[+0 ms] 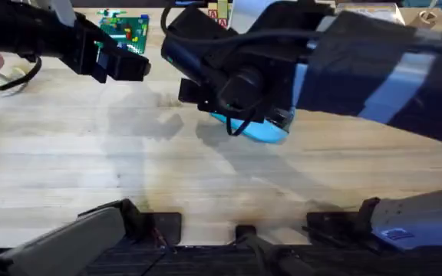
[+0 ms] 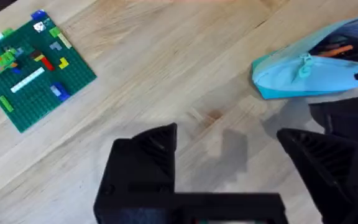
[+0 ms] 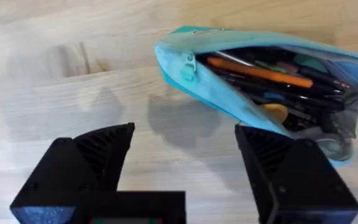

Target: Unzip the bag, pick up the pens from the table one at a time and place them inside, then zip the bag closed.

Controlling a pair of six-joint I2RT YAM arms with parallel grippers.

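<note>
Pale wood surface (image 1: 67, 169) shows no loose pens. At centre, under the right arm, the light blue bag (image 3: 260, 74) lies unzipped, pens (image 3: 260, 73) inside; by my reading only zipping remains. Both the right end effector (image 3: 185, 168) and left end effector (image 2: 229, 165) are released. Overhead, the bag is mostly hidden.

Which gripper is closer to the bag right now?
Right. The right gripper hovers open directly over the unzipped bag, pens inside. The left gripper is open too, off to the bag's left side, nearer the green brick plate.
</note>
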